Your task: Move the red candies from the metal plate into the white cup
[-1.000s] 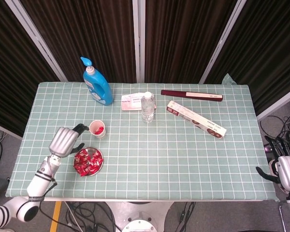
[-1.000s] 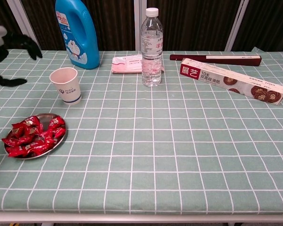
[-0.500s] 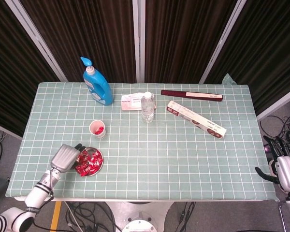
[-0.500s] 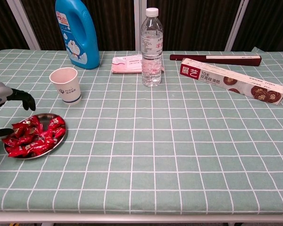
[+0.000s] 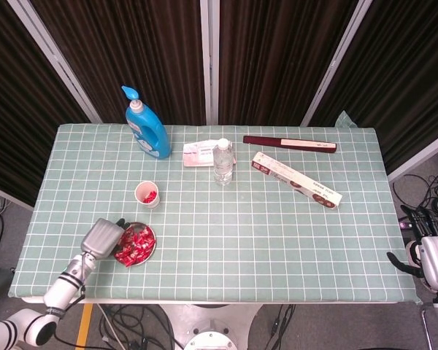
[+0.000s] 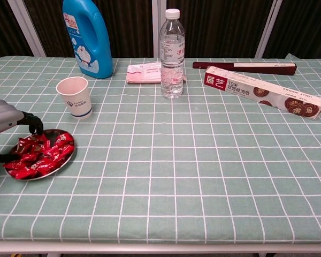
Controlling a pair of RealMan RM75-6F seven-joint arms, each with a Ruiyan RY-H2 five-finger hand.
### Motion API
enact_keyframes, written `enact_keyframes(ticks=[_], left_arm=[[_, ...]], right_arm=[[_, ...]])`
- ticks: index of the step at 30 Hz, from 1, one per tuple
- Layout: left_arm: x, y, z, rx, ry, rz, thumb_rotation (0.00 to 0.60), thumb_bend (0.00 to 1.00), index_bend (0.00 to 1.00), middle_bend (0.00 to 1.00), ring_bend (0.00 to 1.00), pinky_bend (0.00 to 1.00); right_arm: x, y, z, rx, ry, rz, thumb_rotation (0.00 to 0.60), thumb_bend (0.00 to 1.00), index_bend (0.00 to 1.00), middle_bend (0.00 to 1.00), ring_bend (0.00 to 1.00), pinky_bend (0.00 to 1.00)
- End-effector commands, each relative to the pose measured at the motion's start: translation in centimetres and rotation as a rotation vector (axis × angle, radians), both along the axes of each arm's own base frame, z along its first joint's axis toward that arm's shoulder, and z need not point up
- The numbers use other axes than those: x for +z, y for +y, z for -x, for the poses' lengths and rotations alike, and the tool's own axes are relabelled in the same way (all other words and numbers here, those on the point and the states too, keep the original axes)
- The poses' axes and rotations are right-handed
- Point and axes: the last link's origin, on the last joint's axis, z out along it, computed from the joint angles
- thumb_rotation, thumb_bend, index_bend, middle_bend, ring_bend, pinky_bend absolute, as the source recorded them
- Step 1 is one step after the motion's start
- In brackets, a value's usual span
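At lower left, the left hand (image 6: 4, 124) reaches its spread fingers into the red candies (image 6: 36, 157); whether it grips one is unclear. Only the head view shows candies inside the white cup (image 5: 147, 194) and the right hand (image 5: 432, 259), empty, fingers apart.

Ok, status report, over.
Left hand over plate, fingers apart. Right hand off table. Candies on plate, some in cup. Path clear.

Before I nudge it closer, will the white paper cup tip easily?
Probably: the white paper cup looks light, tall and tapers to a narrow base. The few red candies inside add little ballast. Push low, near its base.
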Motion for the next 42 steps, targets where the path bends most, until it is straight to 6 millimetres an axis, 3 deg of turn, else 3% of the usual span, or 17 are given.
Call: enact_keyframes(ticks=[1,22,27,31,42], left_arm=[[0.0,0.0,0.0,0.000,0.000,0.000,0.600,0.25,0.39,0.45,0.88,1.00],[-0.8,0.4,-0.4,-0.028,0.005,0.024,0.600,0.25,0.44,0.48,0.88,1.00],[-1.2,0.5,-0.4,-0.038,0.007,0.029,0.600,0.26,0.50,0.52,0.89,1.00],[-1.3,0.6,-0.4,-0.041,-0.010,0.034,0.600,0.30,0.57,0.60,0.89,1.00],[-1.7,1.2,-0.3,-0.031,-0.031,0.075,0.600,0.43,0.64,0.70,0.91,1.00]], right_arm=[[0.0,0.0,0.0,0.001,0.000,0.000,0.600,0.11,0.06,0.13,0.00,0.18],[0.2,0.1,0.1,-0.006,-0.004,0.011,0.600,0.11,0.06,0.13,0.00,0.22],[0.2,0.1,0.1,-0.006,-0.006,0.012,0.600,0.11,0.06,0.13,0.00,0.22],[0.3,0.1,0.2,-0.007,-0.007,0.014,0.600,0.11,0.06,0.13,0.00,0.23],[0.3,0.3,0.3,-0.010,-0.010,0.017,0.600,0.11,0.06,0.13,0.00,0.25]])
